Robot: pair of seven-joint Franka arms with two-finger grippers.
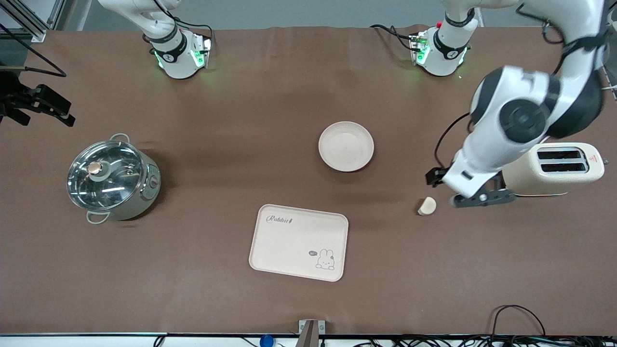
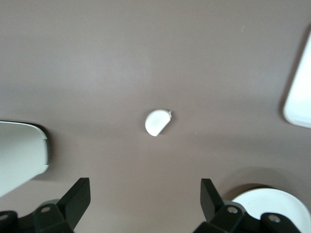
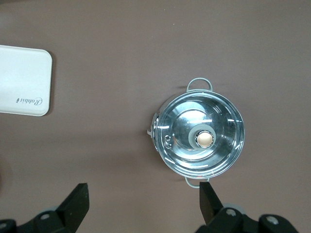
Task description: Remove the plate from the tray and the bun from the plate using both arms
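The round cream plate (image 1: 346, 146) sits on the brown table near the middle, farther from the front camera than the tray; it also shows in the left wrist view (image 2: 272, 208). The small pale bun (image 1: 427, 206) lies on the table toward the left arm's end, between the tray and the toaster, and shows in the left wrist view (image 2: 157, 122). My left gripper (image 1: 446, 192) (image 2: 145, 189) is open and empty, in the air high above the bun, not touching it. My right gripper (image 1: 41, 113) (image 3: 143, 190) is open and empty, high near the pot at the right arm's end.
A rectangular cream tray with a rabbit drawing (image 1: 299, 242) (image 3: 22, 80) (image 2: 299, 92) lies nearer the front camera than the plate. A steel pot with a glass lid (image 1: 112, 177) (image 3: 198, 138) stands toward the right arm's end. A cream toaster (image 1: 554, 168) (image 2: 19, 155) stands near the bun.
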